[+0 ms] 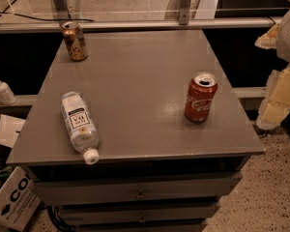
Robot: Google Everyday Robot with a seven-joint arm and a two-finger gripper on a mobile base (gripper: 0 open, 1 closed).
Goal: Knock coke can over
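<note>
Camera view shows the coke can [200, 97] upright toward four o'clock on the table [135, 81]. The gripper [279, 93] hangs at three o'clock, off the edge, and it is open. A low push may slide it off instead of tipping it.

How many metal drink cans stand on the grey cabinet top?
2: red aluminium coke can, right of centre; brown-gold can, far-left corner. None seems hidden. Gripper at right edge.

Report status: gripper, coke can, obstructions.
Gripper at right edge, beyond the table, touching nothing. Coke can upright, table's right side. Nothing between them; bottle lying left, brown can back left.
</note>
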